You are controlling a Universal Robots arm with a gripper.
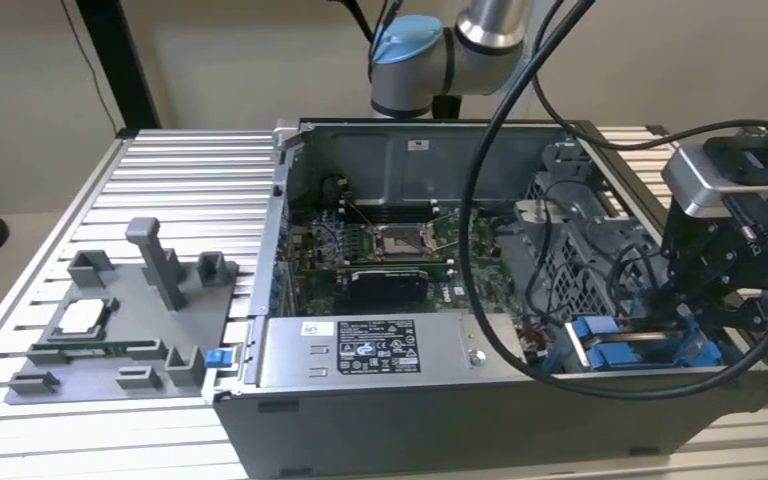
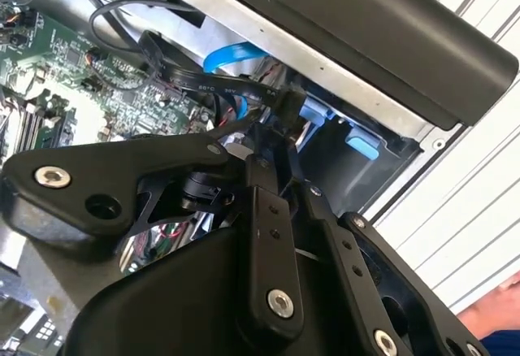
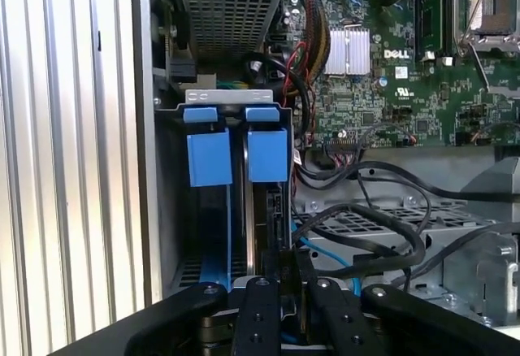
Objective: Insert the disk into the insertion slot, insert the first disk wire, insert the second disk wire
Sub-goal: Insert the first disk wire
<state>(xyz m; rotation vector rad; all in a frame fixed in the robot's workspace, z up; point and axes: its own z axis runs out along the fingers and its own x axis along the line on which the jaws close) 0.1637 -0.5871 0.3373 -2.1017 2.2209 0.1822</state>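
Over the case's [image 1: 491, 425] drive corner, tool [image 3: 288, 268] is pinching a black wire plug [image 2: 287, 101] just behind the disk [image 3: 267, 154], which is sitting edge-on in the slot [image 3: 193, 268], long axis pointing at the tool.

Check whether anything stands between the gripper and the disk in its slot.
Nothing visible does. In the first wrist view the gripper is right at the edge of the disk, which sits in the insertion slot; the black cables loop off to one side.
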